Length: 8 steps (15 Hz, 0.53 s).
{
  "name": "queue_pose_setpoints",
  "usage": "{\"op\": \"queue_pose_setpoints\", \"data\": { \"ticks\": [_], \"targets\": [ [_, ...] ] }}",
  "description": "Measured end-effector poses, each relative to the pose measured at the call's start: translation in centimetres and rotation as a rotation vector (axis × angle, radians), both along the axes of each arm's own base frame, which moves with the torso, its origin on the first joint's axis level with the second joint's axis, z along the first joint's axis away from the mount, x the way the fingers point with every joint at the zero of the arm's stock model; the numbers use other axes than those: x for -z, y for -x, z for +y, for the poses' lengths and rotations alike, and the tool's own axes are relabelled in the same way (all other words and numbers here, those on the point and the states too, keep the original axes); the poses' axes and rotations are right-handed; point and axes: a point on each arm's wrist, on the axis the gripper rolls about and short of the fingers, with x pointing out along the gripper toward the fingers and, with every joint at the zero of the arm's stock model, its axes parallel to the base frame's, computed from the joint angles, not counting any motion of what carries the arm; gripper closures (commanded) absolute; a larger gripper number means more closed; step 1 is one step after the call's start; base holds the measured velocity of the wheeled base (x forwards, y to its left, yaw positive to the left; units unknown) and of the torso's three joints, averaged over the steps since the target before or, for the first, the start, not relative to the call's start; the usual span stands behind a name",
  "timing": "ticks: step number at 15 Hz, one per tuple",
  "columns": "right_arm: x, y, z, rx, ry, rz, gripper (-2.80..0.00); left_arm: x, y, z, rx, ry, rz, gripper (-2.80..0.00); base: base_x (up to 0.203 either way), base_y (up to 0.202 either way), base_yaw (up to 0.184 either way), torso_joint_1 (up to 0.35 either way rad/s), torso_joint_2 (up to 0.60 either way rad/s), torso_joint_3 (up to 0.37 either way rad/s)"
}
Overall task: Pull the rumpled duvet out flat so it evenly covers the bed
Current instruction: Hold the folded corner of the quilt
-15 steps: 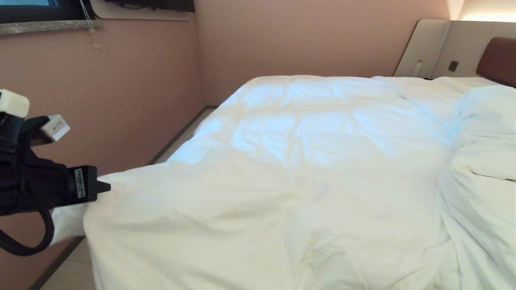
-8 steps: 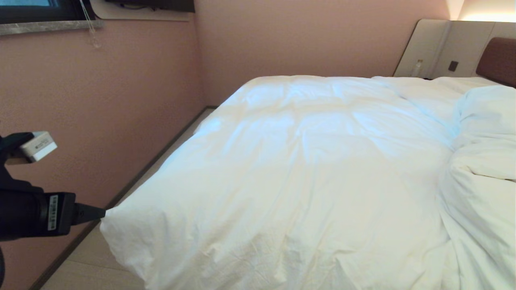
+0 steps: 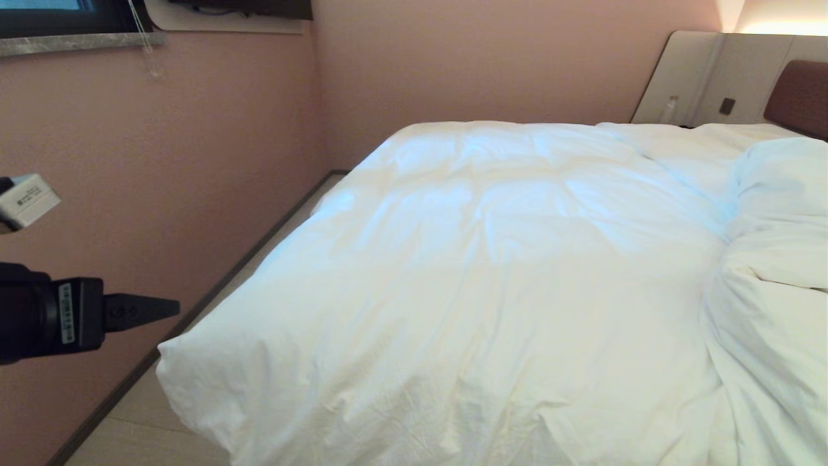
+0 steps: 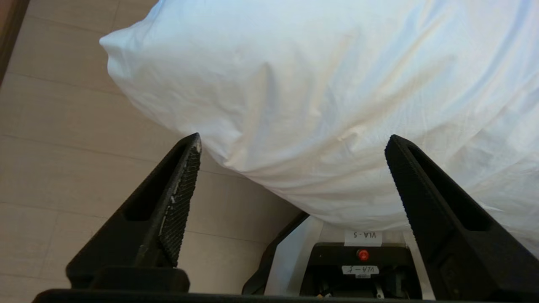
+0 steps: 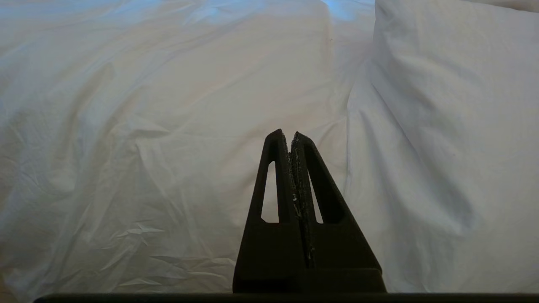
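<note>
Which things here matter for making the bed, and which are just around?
Part of the job:
duvet
bed
left pincer, open beside the duvet's corner

Just around:
right pincer, shut, idle
window ledge
small bottle

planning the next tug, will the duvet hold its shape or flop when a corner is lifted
Probably floppy: the duvet droops over the bed's edge and is bunched in soft folds at the right. Probably light for its bulk, being puffy. Its creased cotton looks unlikely to slip.
</note>
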Motion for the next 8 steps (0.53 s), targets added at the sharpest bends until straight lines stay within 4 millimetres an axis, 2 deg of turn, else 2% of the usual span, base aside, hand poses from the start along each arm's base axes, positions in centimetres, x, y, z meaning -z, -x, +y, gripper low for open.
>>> {"op": "queue_pose_setpoints", "data": {
  "ticks": [6,7,8],
  "targets": [
    [0.0,0.0,0.0,0.0,0.0,0.0,0.0,-2.1,2.3,0.2,-0.002,0.011,-0.119,-2.8,0.0,0.0,0.0,0.0,0.0,0.0],
    [0.0,0.0,0.0,0.0,0.0,0.0,0.0,-2.3,2.6,0.2,-0.005,0.016,-0.129,0.0,0.0,0.0,0.0,0.0,0.0,0.0],
    [0.0,0.0,0.0,0.0,0.0,0.0,0.0,-2.5,3.0,0.2,-0.011,0.029,-0.144,0.0,0.0,0.0,0.0,0.0,0.0,0.0]
  ]
}}
